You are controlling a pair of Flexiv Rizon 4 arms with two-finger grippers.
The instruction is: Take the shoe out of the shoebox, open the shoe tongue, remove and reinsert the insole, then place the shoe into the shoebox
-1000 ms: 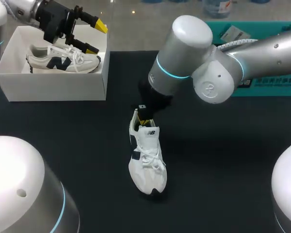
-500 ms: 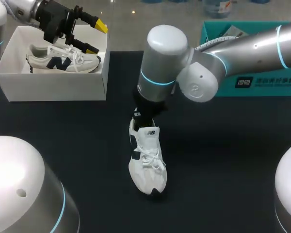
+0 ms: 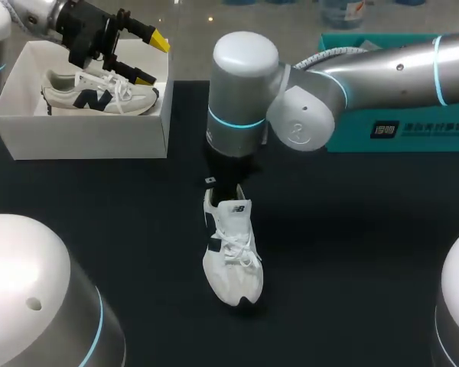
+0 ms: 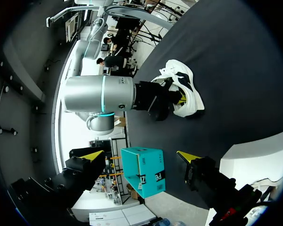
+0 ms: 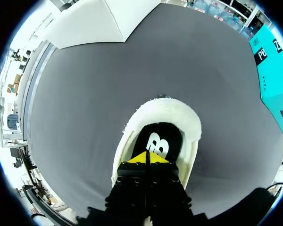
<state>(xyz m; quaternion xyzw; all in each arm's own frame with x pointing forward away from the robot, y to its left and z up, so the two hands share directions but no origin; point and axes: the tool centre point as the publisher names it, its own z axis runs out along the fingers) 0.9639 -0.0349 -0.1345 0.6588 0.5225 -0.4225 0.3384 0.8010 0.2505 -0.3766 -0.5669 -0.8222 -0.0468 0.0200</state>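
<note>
Poising the right gripper (image 5: 147, 157) inside the white shoe (image 3: 231, 248)

Pressing the two yellow tips together into one flat wedge, jaws closed, just over the smooth black insole (image 5: 156, 139) with its white mark; not showing whether the tips are touching it. Framing that wedge with the shoe's padded, fleecy collar, curving like a horseshoe ahead of the gripper. Standing the shoe upright on its sole at the centre of the frame in the head view, on the matte black table (image 3: 352, 252), toe pointing toward the lower edge, laces looping loosely over the pale upper, a dark patch running along one side. Hiding the right gripper in that view behind the thick, glossy silver cylinder of the right arm (image 3: 241, 92), ringed by a glowing cyan band. Hanging the left gripper (image 3: 149, 60) at the upper left of the frame, over the white cardboard shoebox (image 3: 84, 141), jaws spread wide, angular yellow tips well apart. Cradling a second shoe (image 3: 99, 98) in that rectangular box, white, its side with a dark emblem showing.
</note>
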